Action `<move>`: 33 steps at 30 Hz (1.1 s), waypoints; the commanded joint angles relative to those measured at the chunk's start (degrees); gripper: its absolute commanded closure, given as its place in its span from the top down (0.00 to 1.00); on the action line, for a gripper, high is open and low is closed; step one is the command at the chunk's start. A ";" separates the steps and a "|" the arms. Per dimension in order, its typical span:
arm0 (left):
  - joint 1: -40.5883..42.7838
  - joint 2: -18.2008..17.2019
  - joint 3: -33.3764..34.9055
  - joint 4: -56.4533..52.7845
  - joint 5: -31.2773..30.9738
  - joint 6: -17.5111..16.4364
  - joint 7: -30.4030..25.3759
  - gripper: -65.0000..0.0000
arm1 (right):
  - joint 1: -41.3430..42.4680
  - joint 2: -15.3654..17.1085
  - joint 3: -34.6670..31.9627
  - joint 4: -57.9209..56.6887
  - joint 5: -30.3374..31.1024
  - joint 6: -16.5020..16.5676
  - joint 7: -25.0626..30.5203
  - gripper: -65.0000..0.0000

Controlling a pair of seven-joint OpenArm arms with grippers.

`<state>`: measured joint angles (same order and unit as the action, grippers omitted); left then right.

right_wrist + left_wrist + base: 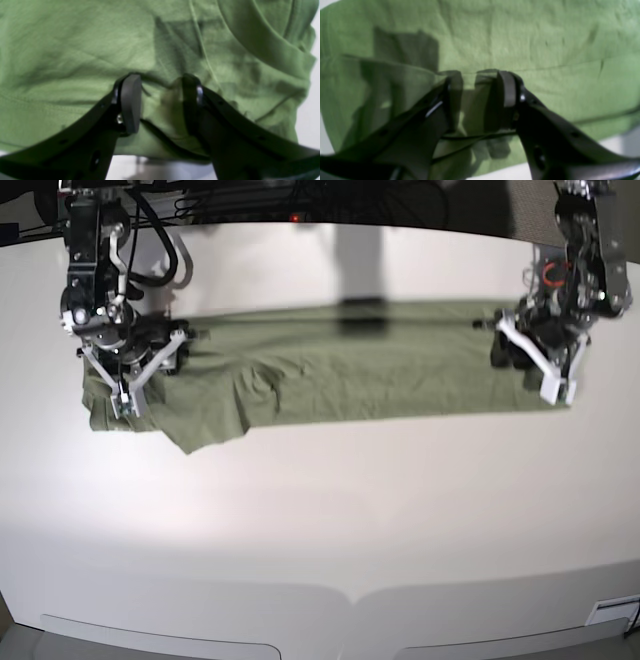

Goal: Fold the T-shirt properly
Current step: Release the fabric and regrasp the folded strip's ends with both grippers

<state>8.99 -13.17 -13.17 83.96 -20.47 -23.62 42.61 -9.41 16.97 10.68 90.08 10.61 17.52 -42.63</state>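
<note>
The sage-green T-shirt (350,370) lies as a long wrinkled strip across the back of the white table (320,510). My left gripper (556,390) is at the strip's right end. In its wrist view the T-shirt (520,37) fills the frame, and the gripper (480,97) has its jaws apart, with both fingers in view above the cloth. My right gripper (127,400) is at the strip's left end. In its wrist view the collar is at upper right of the T-shirt (62,50). That gripper (160,102) is open, with a small bunch of cloth against one finger (191,105).
Cables and dark equipment (250,200) run along the table's far edge behind the arms. Bare white tabletop stretches from the shirt toward the near edge, where a small label (615,610) sits at the right corner.
</note>
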 commanded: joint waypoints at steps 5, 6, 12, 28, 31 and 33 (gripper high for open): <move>-8.07 -1.38 0.13 -15.69 6.01 1.90 2.93 0.35 | 6.62 0.66 0.17 -4.48 -0.98 -0.31 0.35 0.42; -9.70 -1.84 0.13 -17.86 5.97 1.90 2.75 0.35 | 7.85 0.66 0.17 -5.44 -1.01 -0.31 0.39 0.42; -16.76 -4.46 0.13 -21.40 4.96 1.95 5.75 0.35 | 12.94 0.66 0.17 -7.48 -1.03 -0.24 -0.48 0.42; -24.39 -7.98 0.13 -17.84 1.33 1.92 10.86 0.72 | 18.27 0.66 0.17 -5.75 -0.98 1.22 -3.06 0.42; -24.39 -8.00 0.13 -17.84 1.36 0.26 12.15 0.71 | 18.29 0.66 0.17 -3.45 -1.01 1.22 -3.06 0.42; -24.44 -8.00 0.13 -17.84 1.36 -0.50 12.07 0.71 | 18.29 0.66 0.17 -1.40 -0.98 1.22 -3.06 0.42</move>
<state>-14.17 -20.16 -12.82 65.25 -18.90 -24.05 55.27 7.62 16.95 10.52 87.53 9.15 18.70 -46.96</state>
